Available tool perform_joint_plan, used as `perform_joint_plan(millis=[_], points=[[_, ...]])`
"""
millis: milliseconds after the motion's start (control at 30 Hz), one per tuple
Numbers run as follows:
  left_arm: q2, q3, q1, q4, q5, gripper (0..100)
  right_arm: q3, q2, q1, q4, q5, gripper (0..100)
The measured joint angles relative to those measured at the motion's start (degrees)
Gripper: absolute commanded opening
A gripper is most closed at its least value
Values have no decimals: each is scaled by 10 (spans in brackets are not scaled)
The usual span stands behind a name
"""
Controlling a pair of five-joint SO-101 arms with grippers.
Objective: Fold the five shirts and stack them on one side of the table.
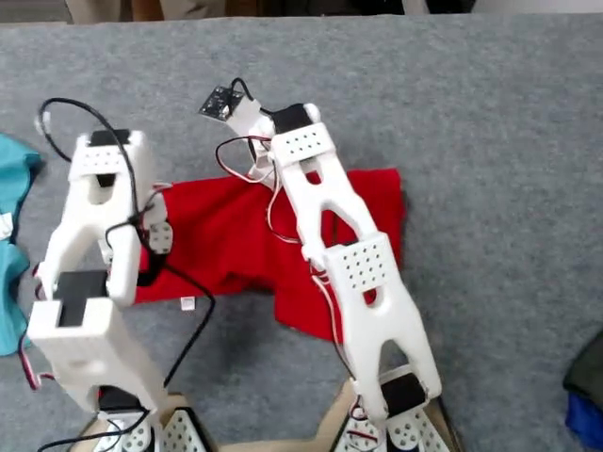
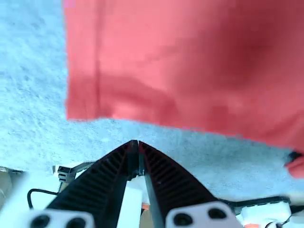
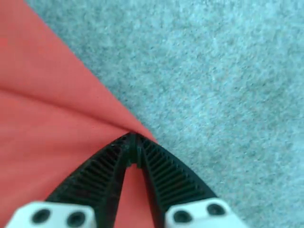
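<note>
**While one shirt is being folded, most of the task is waiting**

As both arms are bending over it, the red shirt is lying mid-bench on the grey bench. Its uneven outline suggests that folding is only getting under way.

The right gripper is clenching its jaws on a drawn-up edge of that shirt, with the cloth peaking at the tips. The left gripper is holding its jaws pressed together on nothing, hovering above bare bench just off an edge of the shirt.

A teal garment is sitting at the bench's left edge. A dark garment and a blue garment are lying at the right edge. Whether any of these is folded cannot be told.

By this evidence the task is standing at an early stage: this shirt's folds, the other shirts and the stacking are all remaining.

A small white tag is showing at the shirt's near edge, its print too small to read. No other writing is proving legible.
</note>
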Motion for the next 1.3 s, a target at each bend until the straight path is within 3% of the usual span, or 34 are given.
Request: perform_joint_plan(millis=[167,467,567,700,833,1300], points=[[-57,6,4,-54,-3,19,-2,0,4,4,0,9],[-39,26,5,-361,-3,21,-119,0,33,99,0,9],[22,25,5,-411,-13,21,-172,0,32,135,0,9],[103,-15,3,-408,-44,21,-264,0,32,195,0,9],[164,-110,-12,-353,-64,21,-312,-2,57,214,4,9],[335,-396,-24,-233,-118,21,-200,11,213,186,40,9]])
